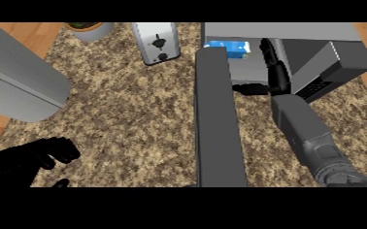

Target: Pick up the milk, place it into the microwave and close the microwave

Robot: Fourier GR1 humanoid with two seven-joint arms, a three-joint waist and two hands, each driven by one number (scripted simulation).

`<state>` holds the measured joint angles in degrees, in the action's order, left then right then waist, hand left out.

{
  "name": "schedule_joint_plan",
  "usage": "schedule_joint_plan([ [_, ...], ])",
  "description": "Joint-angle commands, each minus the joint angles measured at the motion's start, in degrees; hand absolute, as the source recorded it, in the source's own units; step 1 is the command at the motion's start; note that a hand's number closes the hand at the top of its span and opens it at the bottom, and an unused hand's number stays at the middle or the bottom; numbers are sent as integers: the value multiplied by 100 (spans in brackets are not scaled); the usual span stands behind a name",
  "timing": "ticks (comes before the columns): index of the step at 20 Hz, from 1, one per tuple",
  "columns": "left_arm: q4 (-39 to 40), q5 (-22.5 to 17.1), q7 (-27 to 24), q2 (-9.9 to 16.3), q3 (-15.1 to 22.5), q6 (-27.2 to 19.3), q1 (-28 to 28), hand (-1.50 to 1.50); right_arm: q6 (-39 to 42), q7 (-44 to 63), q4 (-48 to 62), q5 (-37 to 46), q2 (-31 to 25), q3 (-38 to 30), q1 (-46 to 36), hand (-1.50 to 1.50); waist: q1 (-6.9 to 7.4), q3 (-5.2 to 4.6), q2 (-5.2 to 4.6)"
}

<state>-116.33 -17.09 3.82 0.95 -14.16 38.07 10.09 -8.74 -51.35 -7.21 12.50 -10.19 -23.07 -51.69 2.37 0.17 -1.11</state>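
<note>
The milk (pixel 231 48), a blue and white carton, lies on its side inside the microwave (pixel 287 31) at the top right, near the left of its cavity. The microwave's door (pixel 217 121) is swung wide open and juts toward me as a long dark grey slab. My right hand (pixel 276 75) reaches into the cavity just right of the milk, fingers straight and apart from the carton, thumb low toward the door. My left hand (pixel 36 160) rests at the lower left with relaxed fingers, holding nothing.
A silver toaster (pixel 158 43) stands at the back, left of the microwave door. A potted plant (pixel 90 29) sits at the top left. A large grey rounded object (pixel 28 82) fills the left edge. The speckled counter (pixel 129 116) lies between them.
</note>
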Motion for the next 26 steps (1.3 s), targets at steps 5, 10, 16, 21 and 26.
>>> schedule_joint_plan([
  [5,-9,357,63,-93,967,-402,169,150,1214,-615,-245,-210,39,12,941,-150,-230,-15,105],
  [10,-4,319,474,-94,1077,-572,-152,150,1318,-455,-873,-318,214,227,1491,-150,-283,-20,136],
  [16,240,1107,316,-95,2051,-1034,-572,150,1272,-550,-1609,-309,439,516,2515,-150,-350,-22,142],
  [21,649,1522,105,-95,2543,-1509,-907,150,1618,-368,-2840,-533,409,682,3612,-150,-395,-27,152],
  [26,1679,2176,-480,-95,2986,-1510,-1459,150,1939,-206,-3918,-610,299,896,4571,-150,-461,-33,154],
])
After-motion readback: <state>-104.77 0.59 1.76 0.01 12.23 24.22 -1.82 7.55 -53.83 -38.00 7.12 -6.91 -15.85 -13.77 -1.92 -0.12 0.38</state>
